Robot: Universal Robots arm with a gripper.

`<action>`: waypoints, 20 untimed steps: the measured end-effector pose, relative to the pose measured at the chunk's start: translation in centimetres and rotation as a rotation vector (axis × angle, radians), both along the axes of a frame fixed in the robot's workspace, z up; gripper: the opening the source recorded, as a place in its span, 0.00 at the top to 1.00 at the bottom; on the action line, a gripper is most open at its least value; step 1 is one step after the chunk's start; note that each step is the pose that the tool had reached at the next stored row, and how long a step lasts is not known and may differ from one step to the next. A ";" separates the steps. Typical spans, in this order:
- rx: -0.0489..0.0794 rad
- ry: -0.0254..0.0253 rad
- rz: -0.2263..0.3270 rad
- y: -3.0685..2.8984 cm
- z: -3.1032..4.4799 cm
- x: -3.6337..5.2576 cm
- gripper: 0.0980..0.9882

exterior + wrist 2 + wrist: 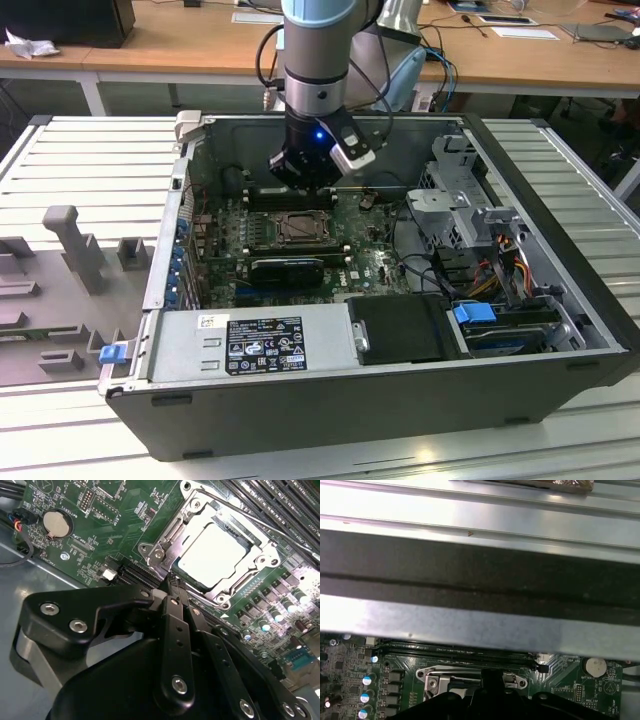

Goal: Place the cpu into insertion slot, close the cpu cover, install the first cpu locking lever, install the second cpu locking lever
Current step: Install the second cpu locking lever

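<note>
Jaws shut beside cpu cover (170,545)

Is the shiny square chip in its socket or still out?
In. The pale silvery square chip lies flat inside the dark-rimmed square socket, with the silver metal frame plate closed flat around it in the second wrist view.

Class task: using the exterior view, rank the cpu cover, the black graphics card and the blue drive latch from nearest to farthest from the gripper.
1. cpu cover, just below the gripper.
2. black graphics card, next row toward the camera.
3. blue drive latch, far off at the exterior view's right.
</note>
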State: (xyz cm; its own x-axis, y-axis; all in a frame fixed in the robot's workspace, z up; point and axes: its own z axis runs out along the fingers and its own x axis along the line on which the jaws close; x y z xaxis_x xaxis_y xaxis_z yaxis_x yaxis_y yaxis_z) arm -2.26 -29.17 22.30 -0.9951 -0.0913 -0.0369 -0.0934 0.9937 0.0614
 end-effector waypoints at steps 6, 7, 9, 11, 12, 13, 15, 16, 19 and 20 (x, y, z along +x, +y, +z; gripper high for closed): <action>0.000 0.0000 0.000 -0.04 0.47 0.00 0.99; 0.000 0.0000 0.000 -0.06 0.47 0.00 0.99; 0.000 -0.0001 0.000 -0.09 0.46 0.00 0.99; 0.000 0.0000 0.000 -0.13 0.44 0.00 0.99; 0.000 -0.0001 0.000 -0.14 0.43 0.01 0.99; 0.000 0.0000 0.000 -0.16 0.42 0.01 0.99; 0.000 0.0001 0.000 -0.23 0.40 0.02 0.99; 0.000 0.0001 0.000 -0.27 0.39 0.03 0.99; 0.000 0.0000 0.000 -0.44 0.37 0.04 0.99; 0.000 -0.0001 0.000 -0.47 0.38 0.04 0.99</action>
